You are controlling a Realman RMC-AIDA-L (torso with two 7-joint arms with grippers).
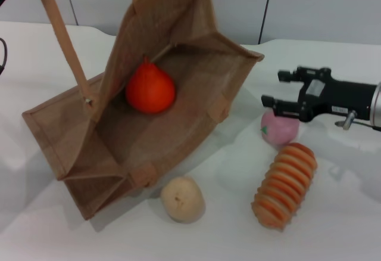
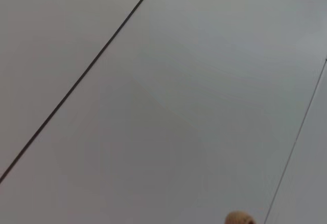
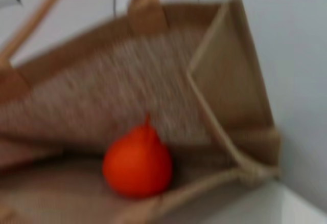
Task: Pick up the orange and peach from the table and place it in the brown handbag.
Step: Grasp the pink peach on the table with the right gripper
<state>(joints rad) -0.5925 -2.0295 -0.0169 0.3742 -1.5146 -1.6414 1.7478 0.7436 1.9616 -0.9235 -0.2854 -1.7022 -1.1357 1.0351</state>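
Note:
The brown handbag (image 1: 178,70) lies tilted on the table with its mouth open toward me, one long handle held up at the top left. The orange (image 1: 150,88) rests inside the bag; it also shows in the right wrist view (image 3: 138,163) inside the handbag (image 3: 102,81). The peach (image 1: 280,128) sits on the table to the right of the bag. My right gripper (image 1: 274,89) is open and empty, hovering just above and behind the peach. My left gripper is out of view at the top left.
A pale beige round fruit (image 1: 183,199) lies in front of the bag. A ridged orange-striped loaf-like item (image 1: 286,185) lies just in front of the peach. The white table (image 1: 333,225) spreads around them. The left wrist view shows mostly a grey wall, with a small beige round thing at the bottom edge.

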